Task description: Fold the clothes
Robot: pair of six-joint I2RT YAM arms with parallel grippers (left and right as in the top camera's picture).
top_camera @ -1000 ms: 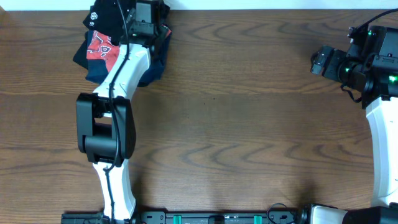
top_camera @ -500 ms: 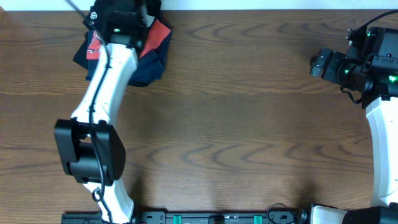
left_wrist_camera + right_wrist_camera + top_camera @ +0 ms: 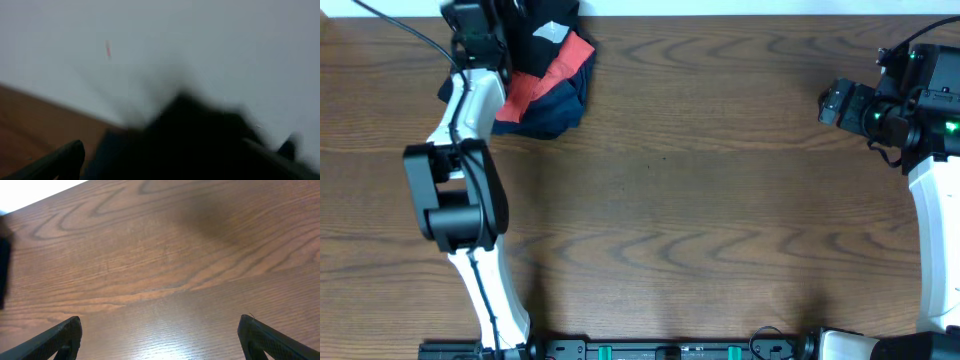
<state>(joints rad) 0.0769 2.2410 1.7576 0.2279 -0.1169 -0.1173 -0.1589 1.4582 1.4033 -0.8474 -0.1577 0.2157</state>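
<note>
Clothes [image 3: 542, 20], the black T-shirt, top a heap at the counter's [image 3: 720, 200] far left corner, pale label [image 3: 550, 32] up, over a red shirt [image 3: 542, 75] and a navy garment [image 3: 555, 108]. A second ago the left arm [image 3: 455, 195] lay across this heap. Now it has swung to the heap's left side, uncovering the black and red cloth. The right arm has not moved.

The left wrist view is badly blurred. The left fingers [image 3: 62, 160] stand wide apart with a dark mass ahead, and I cannot tell whether they touch it. The right fingers [image 3: 57, 340] are spread wide over bare wood, holding nothing.
</note>
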